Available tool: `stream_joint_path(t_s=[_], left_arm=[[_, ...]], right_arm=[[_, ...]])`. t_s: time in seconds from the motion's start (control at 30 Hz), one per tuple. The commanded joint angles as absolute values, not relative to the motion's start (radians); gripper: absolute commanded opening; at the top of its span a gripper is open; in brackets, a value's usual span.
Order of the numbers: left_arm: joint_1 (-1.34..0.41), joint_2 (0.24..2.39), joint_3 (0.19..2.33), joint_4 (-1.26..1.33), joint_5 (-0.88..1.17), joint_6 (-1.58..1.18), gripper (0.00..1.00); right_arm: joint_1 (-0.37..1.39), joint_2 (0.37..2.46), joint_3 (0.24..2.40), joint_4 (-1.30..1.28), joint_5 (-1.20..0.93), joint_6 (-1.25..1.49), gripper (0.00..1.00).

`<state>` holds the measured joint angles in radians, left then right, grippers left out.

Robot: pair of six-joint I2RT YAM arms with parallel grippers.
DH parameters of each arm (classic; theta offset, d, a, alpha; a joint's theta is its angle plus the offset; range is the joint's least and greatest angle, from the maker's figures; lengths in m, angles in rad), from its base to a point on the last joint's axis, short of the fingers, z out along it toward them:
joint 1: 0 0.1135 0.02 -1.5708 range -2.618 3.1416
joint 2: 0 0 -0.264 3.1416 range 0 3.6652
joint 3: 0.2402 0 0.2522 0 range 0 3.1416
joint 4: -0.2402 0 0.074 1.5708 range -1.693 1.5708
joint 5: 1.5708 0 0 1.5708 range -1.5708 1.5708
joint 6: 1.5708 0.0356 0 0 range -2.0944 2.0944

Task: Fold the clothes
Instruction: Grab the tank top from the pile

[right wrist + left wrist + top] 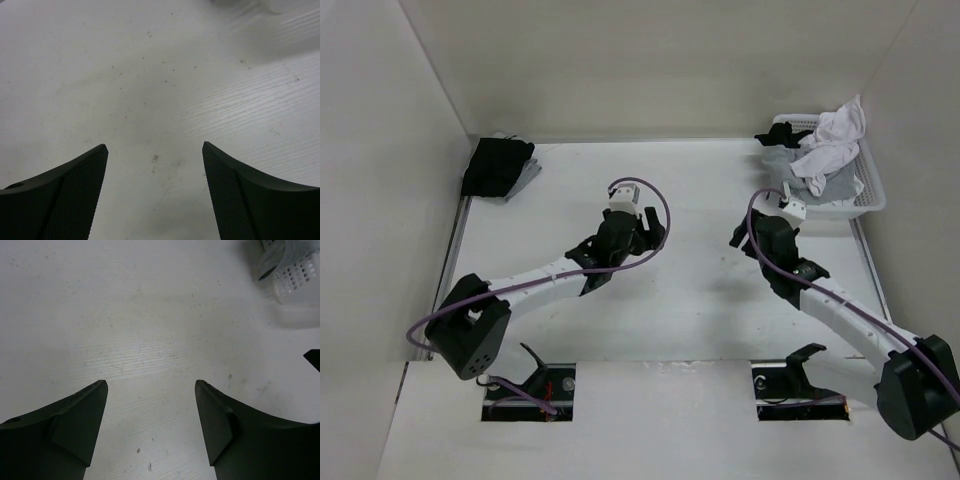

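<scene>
The clothes, a crumpled white T-shirt, lie heaped on top of a white basket at the back right, over grey and black garments. My left gripper hovers over the middle of the table, open, and its wrist view shows only bare tabletop between the fingers. Just left of the basket, my right gripper is open too, also with bare table between its fingers. Neither gripper touches the T-shirt.
A black cloth pile lies at the back left corner. White walls close in the table on the left, back and right. A corner of the basket shows at the top right of the left wrist view.
</scene>
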<state>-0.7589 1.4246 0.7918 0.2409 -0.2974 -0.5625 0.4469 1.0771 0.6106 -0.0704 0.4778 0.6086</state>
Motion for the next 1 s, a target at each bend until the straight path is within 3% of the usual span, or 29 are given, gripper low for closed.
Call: stream_joint_path(t_s=[0.0, 0.1, 0.2, 0.3, 0.33, 0.47, 0.53, 0.63, 0.83, 0.97], left_arm=[[-0.785, 1.443, 0.787, 0.324, -0.238, -0.575, 0.70], [-0.814, 1.463, 0.790, 0.363, -0.238, -0.571, 0.70], [-0.858, 1.485, 0.766, 0.443, -0.244, -0.523, 0.68], [-0.896, 1.494, 0.724, 0.529, -0.247, -0.466, 0.62], [-0.909, 1.499, 0.713, 0.554, -0.247, -0.448, 0.55], [-0.952, 1.505, 0.701, 0.594, -0.250, -0.397, 0.24], [-0.967, 1.497, 0.693, 0.598, -0.264, -0.388, 0.15], [-0.979, 1.493, 0.680, 0.612, -0.281, -0.370, 0.15], [-0.976, 1.499, 0.658, 0.644, -0.284, -0.370, 0.37], [-0.975, 1.506, 0.653, 0.663, -0.278, -0.368, 0.41]], right_arm=[[0.423, 1.025, 0.632, -0.052, 0.445, 0.589, 0.77], [0.413, 1.014, 0.641, -0.038, 0.460, 0.592, 0.58], [0.386, 1.017, 0.658, 0.015, 0.448, 0.610, 0.22], [0.331, 1.069, 0.712, 0.057, 0.431, 0.591, 0.11], [0.305, 1.093, 0.736, 0.066, 0.431, 0.583, 0.11], [0.109, 1.283, 0.917, 0.069, 0.394, 0.571, 0.10], [0.018, 1.420, 1.052, 0.046, 0.341, 0.572, 0.17], [-0.079, 1.605, 1.234, 0.005, 0.325, 0.581, 0.26], [-0.203, 1.911, 1.514, -0.054, 0.319, 0.604, 0.58], [-0.245, 2.046, 1.624, -0.078, 0.249, 0.611, 0.61]])
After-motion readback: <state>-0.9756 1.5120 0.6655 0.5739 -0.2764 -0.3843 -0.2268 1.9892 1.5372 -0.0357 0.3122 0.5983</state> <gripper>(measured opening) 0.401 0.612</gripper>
